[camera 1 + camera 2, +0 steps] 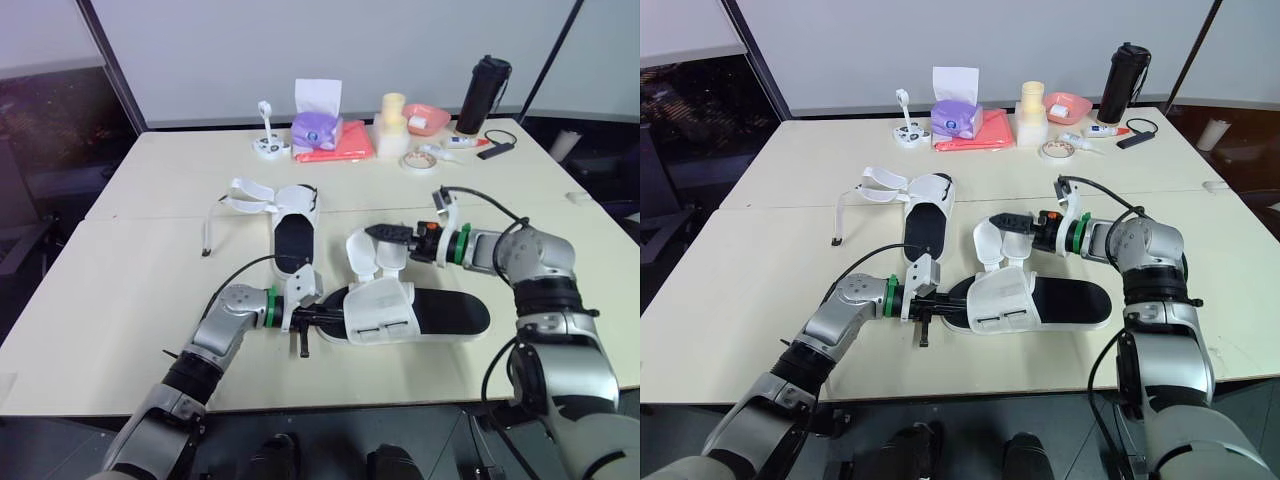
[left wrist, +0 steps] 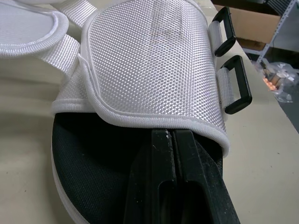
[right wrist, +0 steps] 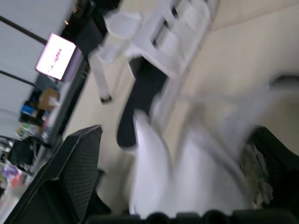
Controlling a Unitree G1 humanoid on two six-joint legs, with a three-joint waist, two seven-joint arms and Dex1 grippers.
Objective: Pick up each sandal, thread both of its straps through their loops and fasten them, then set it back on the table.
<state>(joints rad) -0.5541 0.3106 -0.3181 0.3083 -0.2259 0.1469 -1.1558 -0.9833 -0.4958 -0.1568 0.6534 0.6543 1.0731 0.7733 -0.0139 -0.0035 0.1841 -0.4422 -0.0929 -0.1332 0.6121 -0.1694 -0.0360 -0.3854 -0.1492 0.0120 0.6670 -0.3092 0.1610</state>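
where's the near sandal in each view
Left eye view: near sandal, lower centre.
Right eye view: near sandal, lower centre.
Left wrist view: white flap over black sole, close up.
Right wrist view: its white fabric, close up.
Landmark: far sandal behind it, eye and right wrist views.

No text, label, brand, number or sign can be read anywhere in the views. A pale mark is seen on the purple tissue box (image 1: 317, 128) near the far edge of the desk (image 1: 150, 180), but it is too small to be made out. Any print on the small white bottle (image 1: 462, 142) toward the far right corner is likewise too small to be read. A lit screen (image 3: 56, 56) beyond the desk is seen in the right wrist view, its content too blurred to be read.
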